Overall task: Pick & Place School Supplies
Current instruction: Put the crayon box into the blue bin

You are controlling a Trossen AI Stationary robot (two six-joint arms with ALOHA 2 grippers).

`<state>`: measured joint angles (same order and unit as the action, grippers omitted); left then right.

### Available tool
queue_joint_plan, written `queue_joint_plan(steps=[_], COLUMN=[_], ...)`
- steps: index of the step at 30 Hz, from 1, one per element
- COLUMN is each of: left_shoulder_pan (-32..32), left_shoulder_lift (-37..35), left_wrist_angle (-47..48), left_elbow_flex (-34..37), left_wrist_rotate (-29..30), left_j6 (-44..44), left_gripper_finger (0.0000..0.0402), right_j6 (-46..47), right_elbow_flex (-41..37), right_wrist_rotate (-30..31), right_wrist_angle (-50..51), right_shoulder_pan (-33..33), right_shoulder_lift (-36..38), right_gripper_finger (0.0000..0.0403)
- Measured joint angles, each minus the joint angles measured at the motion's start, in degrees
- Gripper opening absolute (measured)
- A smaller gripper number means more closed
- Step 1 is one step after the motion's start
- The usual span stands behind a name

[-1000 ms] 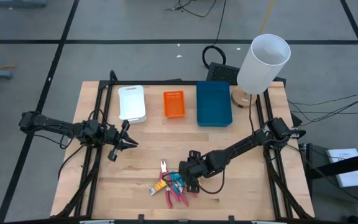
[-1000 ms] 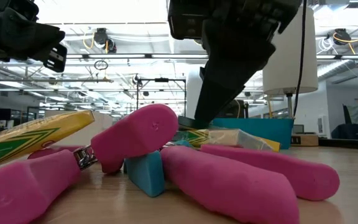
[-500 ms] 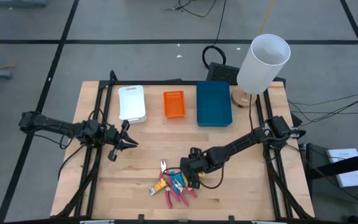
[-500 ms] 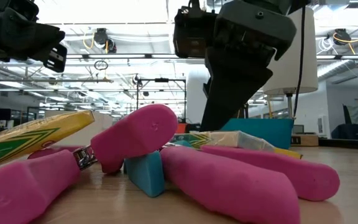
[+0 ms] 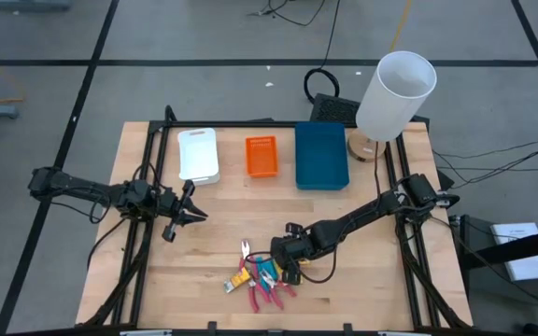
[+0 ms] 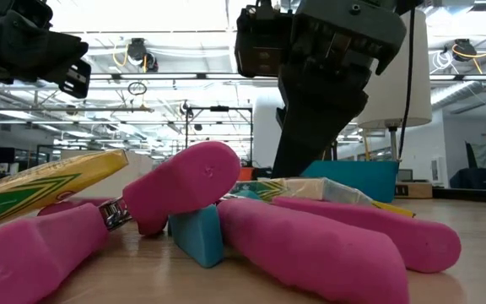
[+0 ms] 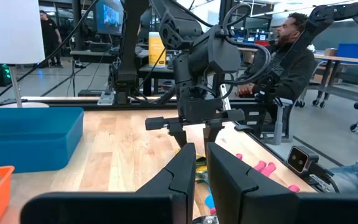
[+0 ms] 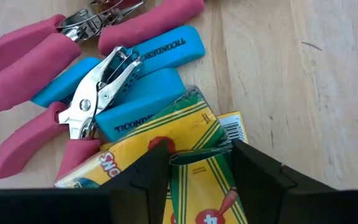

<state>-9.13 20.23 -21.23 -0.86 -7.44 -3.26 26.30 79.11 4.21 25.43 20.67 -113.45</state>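
Right gripper [image 8: 199, 163]: fingers pinching crayon box [image 8: 201, 186] atop near-edge pile. Left gripper [image 5: 197, 216]: slightly open, over bare table [image 5: 372, 289] left-centre.

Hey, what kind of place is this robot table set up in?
Most likely a robotics lab or workshop. The low view shows an open industrial ceiling with exposed ducts; the left wrist view shows a seated person at benches behind the wooden table, and cables trail across the floor.

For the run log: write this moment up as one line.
right gripper: down in pile, fingers either side of yellow packet, closing | left gripper: slightly open, waiting left of pile | trays: untouched
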Motion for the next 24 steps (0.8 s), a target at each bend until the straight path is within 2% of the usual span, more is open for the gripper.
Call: queue_joint_plan(steps=[7, 19, 24], left_shoulder_pan=[0.0, 0.0, 0.0], left_shoulder_lift=[0.0, 0.0, 0.0], left_wrist_angle=[0.0, 0.0, 0.0], left_elbow_flex=[0.0, 0.0, 0.0], left_wrist_rotate=[0.0, 0.0, 0.0], left_j6=[0.0, 0.0, 0.0], left_gripper_finger=[0.0047, 0.0047, 0.0047], right_j6=[-0.2, -0.7, -1.7], right_elbow_flex=[-0.1, -0.3, -0.2], right_wrist_rotate=[0.0, 0.6, 4.1], right_wrist_angle=[0.4, 1.4, 2.8], right_shoulder_pan=[0.0, -0.1, -0.7], right_shoulder_lift=[0.7, 7.0, 10.0], right_gripper_finger=[0.0143, 0.0142, 0.0145])
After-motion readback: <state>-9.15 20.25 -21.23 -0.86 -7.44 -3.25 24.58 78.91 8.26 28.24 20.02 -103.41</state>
